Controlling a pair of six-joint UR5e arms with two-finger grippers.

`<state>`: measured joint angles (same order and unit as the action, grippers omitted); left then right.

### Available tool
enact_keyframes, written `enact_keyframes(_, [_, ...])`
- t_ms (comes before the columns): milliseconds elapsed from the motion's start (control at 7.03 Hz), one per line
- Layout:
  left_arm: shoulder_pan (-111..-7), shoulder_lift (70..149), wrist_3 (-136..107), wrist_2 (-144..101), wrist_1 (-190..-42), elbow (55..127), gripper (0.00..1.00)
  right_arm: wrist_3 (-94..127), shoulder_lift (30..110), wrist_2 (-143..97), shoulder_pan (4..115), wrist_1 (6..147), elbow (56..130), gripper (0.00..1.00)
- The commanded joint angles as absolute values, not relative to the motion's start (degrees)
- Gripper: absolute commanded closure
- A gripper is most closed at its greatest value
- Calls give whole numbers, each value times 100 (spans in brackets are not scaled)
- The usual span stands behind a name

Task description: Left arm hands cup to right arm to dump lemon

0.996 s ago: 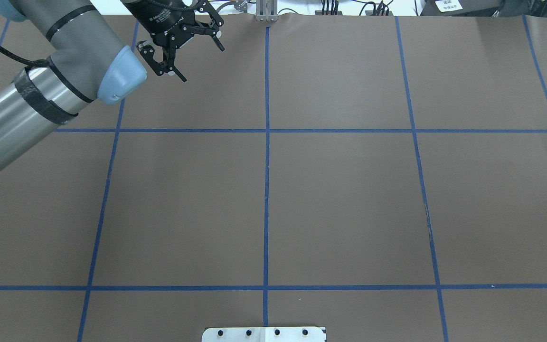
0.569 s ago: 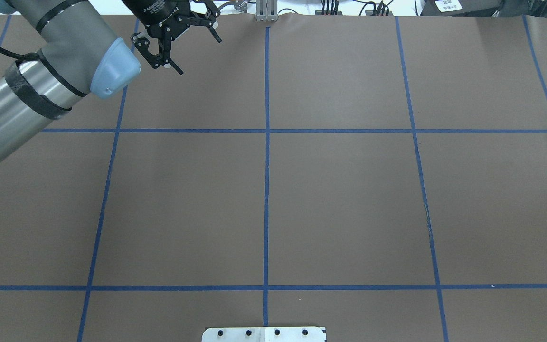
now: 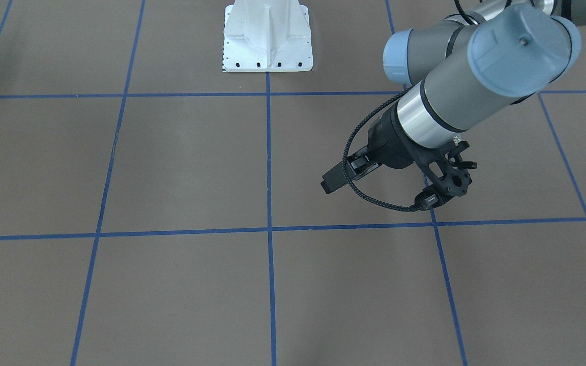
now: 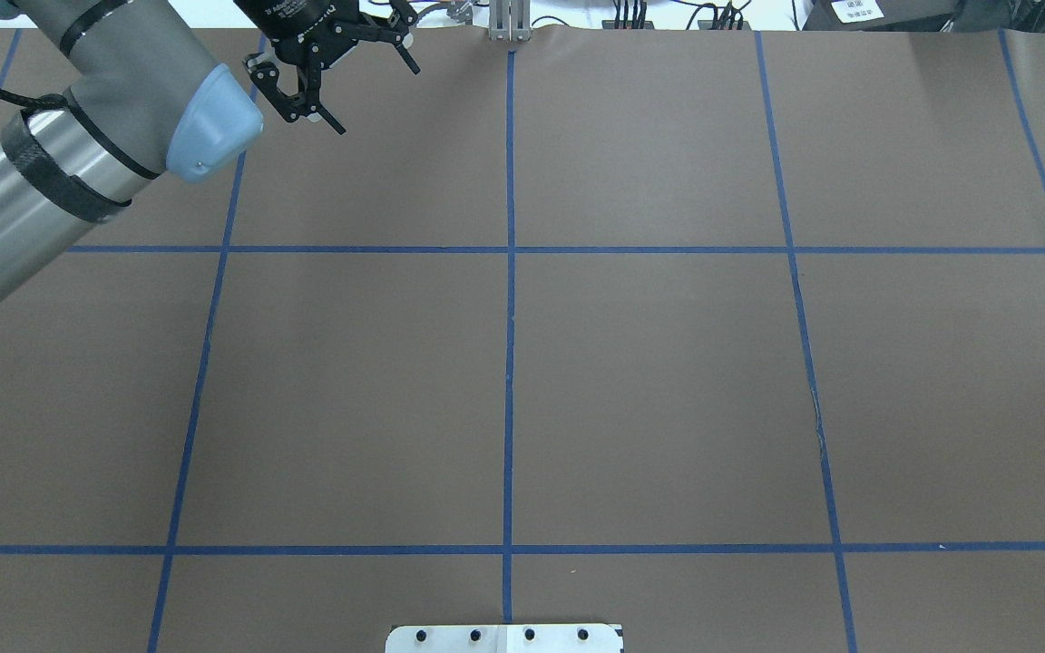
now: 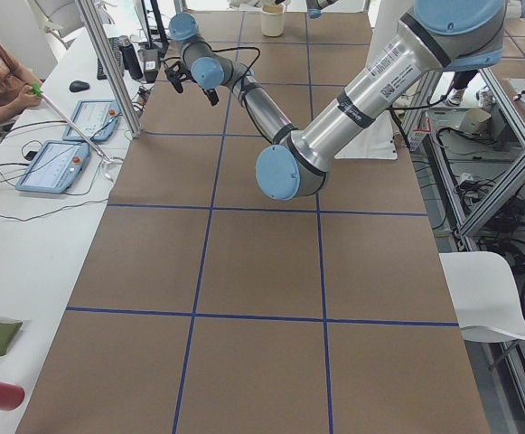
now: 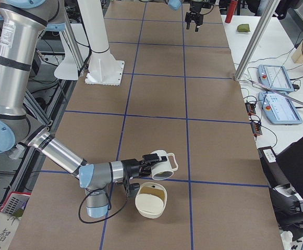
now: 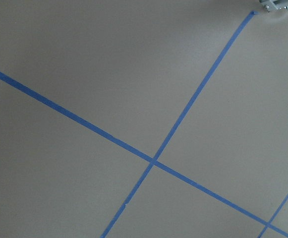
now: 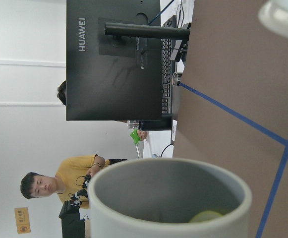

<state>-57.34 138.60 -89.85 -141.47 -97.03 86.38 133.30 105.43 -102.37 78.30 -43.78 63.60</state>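
left claw: spread wide and empty, above the far left part of the bench, near its back edge
right claw: low over the bench's end on the robot's right, right at the cup; only the side camera shows it, clamped on the cup
cup: at the right claw's tip, tipped onto its side, mouth pointing sideways towards the cream vessel, handle on the side away from the claw; the right wrist camera looks into its grey inside
lemon: inside the cup, a pale yellow-green edge against the lower inner wall near the rim
cream vessel: on the bench just beside the cup, tan inside
blue tape: grid lines across the brown bench cover
person: in a yellow top beyond the bench, behind a dark monitor
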Motion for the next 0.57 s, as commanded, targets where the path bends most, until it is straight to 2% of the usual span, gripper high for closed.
enact_keyframes(0, [-5739,13860,-8930,-14089,-9703,8640,0,14033,10555,-10248,7840,-4482,6223,98])
enact_keyframes(427, [-5757,13860,-8921,-14071,-9694,8631,0,15141,10547,-10274,7840,-4851,6082,98])
